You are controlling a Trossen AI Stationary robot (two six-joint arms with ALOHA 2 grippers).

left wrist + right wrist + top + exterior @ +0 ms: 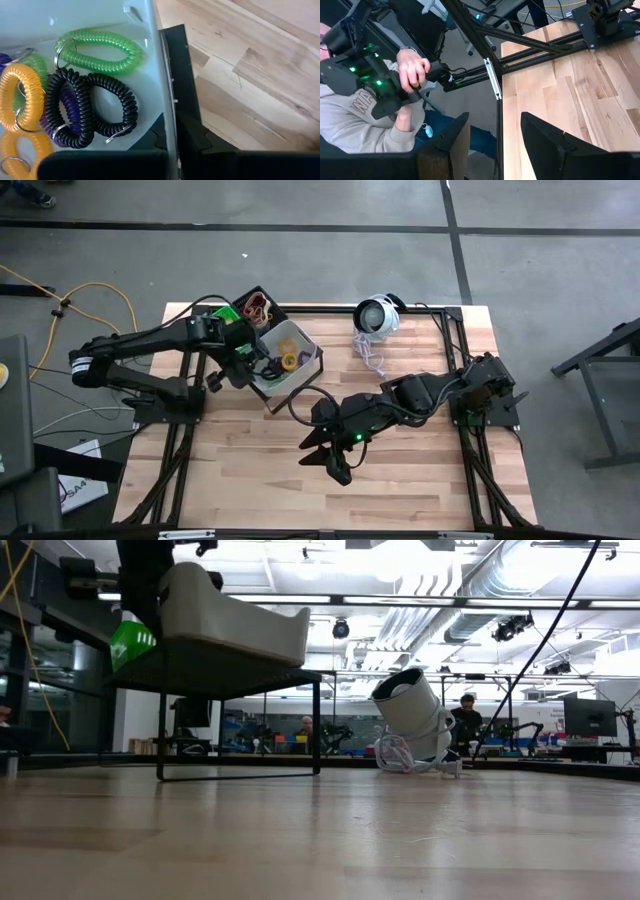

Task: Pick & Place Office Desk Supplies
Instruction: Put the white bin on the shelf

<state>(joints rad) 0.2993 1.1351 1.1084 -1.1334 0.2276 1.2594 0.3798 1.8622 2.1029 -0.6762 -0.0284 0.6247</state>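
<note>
Grey bin (290, 358): raised off the surface, tilted, near the far-left part of the surface; in the low view it rests on the black mesh rack (235, 690), its open mouth turned upward and toward the right
Left jaws (243, 365): closed on the grey bin's left rim; the wrist view looks straight into the bin along its white wall (162, 90)
Bin contents: coiled loops lying flat on the floor of the bin; a green loop (100, 50) with its long axis across the bin, nearest the wall; a black loop (95, 112) beside it with a metal ring at one end; a purple loop (62, 112) partly under the black one; orange loops (22, 92) farthest from the wall
Black bin (255, 307): at the far-left edge of the surface, just behind the grey bin; holds orange and brown loops, too small to tell apart
Green bin (225, 313): just left of the black bin, mostly hidden by the left arm
Right jaws (335, 460): spread apart, holding nothing; above bare wood at the middle of the surface toward the near edge, well apart from the bins
Round white-and-black device (378, 317): on the far edge, right of the bins, its cord curled on the wood
Person (365, 110): beyond the near edge, a hand (412, 75) on a dark controller
</note>
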